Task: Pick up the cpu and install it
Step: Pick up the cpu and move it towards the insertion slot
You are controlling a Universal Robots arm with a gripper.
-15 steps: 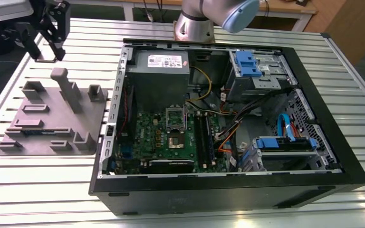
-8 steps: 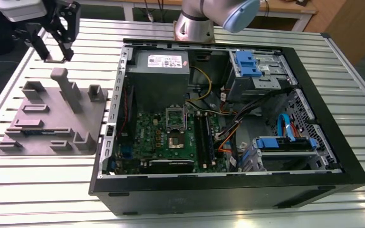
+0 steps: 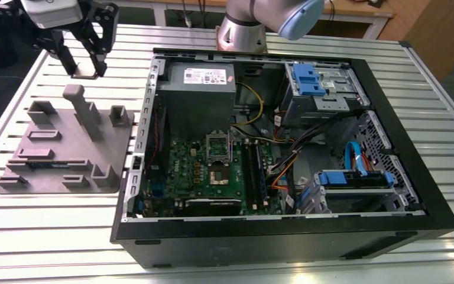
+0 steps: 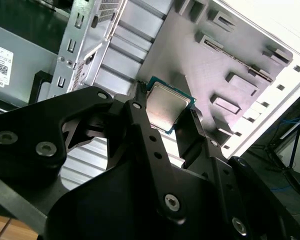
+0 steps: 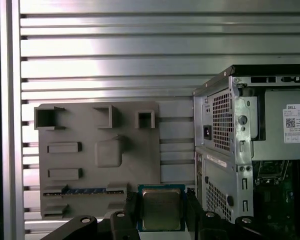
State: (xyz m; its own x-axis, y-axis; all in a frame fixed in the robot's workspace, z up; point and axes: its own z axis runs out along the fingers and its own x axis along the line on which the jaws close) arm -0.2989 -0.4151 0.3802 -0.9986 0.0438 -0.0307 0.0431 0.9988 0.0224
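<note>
Gripper (image 5: 161, 216) pinches the cpu (image 5: 161, 206) on two opposite edges, metal top facing cam. Beyond: gray fixture tray (image 5: 100, 130) w/ memory stick (image 5: 90, 191) slotted in, on slatted alu table (image 5: 140, 60), near pc case (image 5: 225, 150)

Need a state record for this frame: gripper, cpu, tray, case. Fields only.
gripper: shut on the cpu, raised over the table beside the tray, outside the case
cpu: held by its edges between the fingers, metal top showing in both wrist views
tray: gray holder on the table, at the exterior view's left of the case; memory stick in one slot
case: open, on its side, motherboard exposed
task state: cpu picked up, not installed
</note>
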